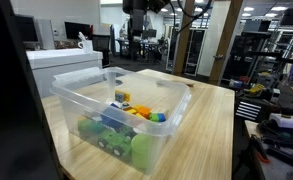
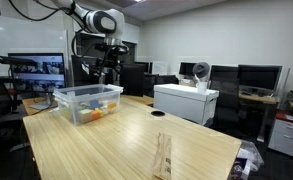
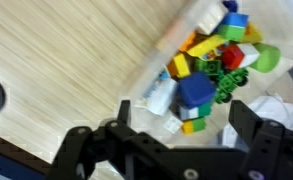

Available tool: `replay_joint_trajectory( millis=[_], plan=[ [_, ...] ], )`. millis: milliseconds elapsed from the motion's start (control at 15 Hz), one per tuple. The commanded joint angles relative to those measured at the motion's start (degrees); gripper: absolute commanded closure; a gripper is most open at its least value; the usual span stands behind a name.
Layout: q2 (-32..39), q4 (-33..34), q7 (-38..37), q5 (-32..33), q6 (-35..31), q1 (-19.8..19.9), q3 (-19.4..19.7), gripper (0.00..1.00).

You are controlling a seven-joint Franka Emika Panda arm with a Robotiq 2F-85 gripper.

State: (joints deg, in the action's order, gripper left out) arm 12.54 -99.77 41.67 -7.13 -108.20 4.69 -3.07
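On the wooden counter [image 1: 211,125] stands a clear plastic bin [image 1: 86,97] holding loose toy blocks [image 3: 211,60] in green, yellow, blue and red. The claw [image 3: 176,118] hangs above the blocks, jaws spread, gripping nothing.

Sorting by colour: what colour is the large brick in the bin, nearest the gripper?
Blue; the brick shows best in the wrist view.

Arm [image 2: 94,20] high; gripper [image 3: 181,135] downward, jaws wide apart, empty

Colourful toy blocks [image 3: 211,62] in clear bin [image 1: 71,115]
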Motion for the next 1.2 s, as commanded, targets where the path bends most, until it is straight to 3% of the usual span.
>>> replay_joint_trajectory(
  millis=[0,333,600,800,1133],
  plan=[
    [5.38,1.48,-2.36,7.29,-6.75,2.43,5.44,0.0],
    [12.91,1.54,-5.65,19.75,-16.32,7.83,13.8,0.0],
    [14.65,0.27,-15.05,29.36,-16.0,9.54,18.99,0.0],
    [15.63,0.23,-20.7,33.75,-15.1,10.54,21.08,0.0],
    [19.5,0.5,-26.13,33.55,-16.25,12.14,21.03,0.0]
  ],
)
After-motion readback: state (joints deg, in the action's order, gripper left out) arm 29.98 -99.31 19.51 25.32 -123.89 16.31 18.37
